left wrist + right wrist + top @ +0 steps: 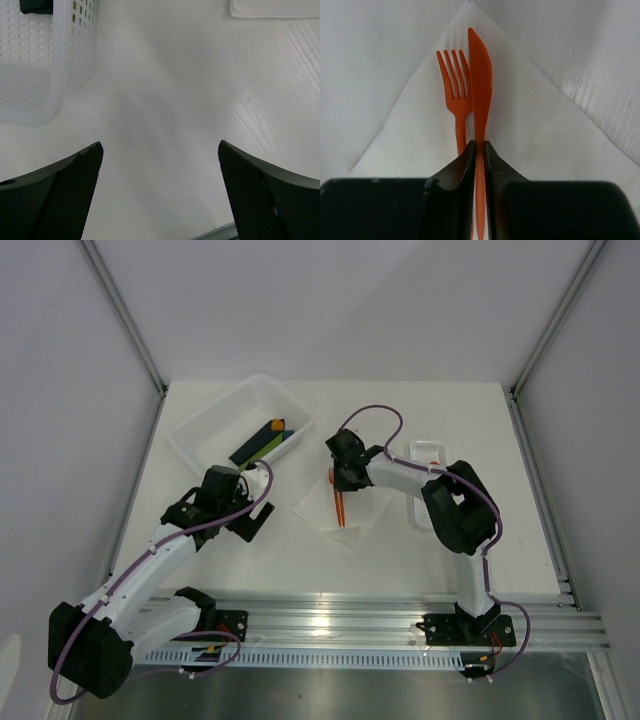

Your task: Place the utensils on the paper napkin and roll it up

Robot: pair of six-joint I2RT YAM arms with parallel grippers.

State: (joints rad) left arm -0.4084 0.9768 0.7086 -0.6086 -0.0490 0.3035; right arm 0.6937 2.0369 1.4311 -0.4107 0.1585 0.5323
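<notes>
Dead centre of the right wrist view, the right gripper [479, 146] is pinched tight on the handle of an orange plastic knife [480, 75], serrated edge and all, with the blade pointing to the top of the frame. An orange fork [455, 87] lies just left of it, touching or nearly so. Both sit over the white paper napkin [540, 135], which shows as a diamond with one corner at the top of the frame.

So my read: this is the set-down of the second utensil. To do it well I'd lower until the knife lies flat on the paper and keep it parallel and snug to the fork. Then let go without dragging, since thin paper will shift or crumple if the fingers scrape it. Going straight up after release looks safest.

Room-wise, in the top view the napkin sits mid-frame on the table [420, 550]. A translucent bin [215, 425] is to the upper left and a narrow white tray [425, 452] to the right, both apart from it. The left gripper [160, 145] hangs with its fingers wide apart over the table, with the bin wall at the left of its view and what looks like the napkin's edge peeking in at upper right. Decent space for it to come in for the roll.
</notes>
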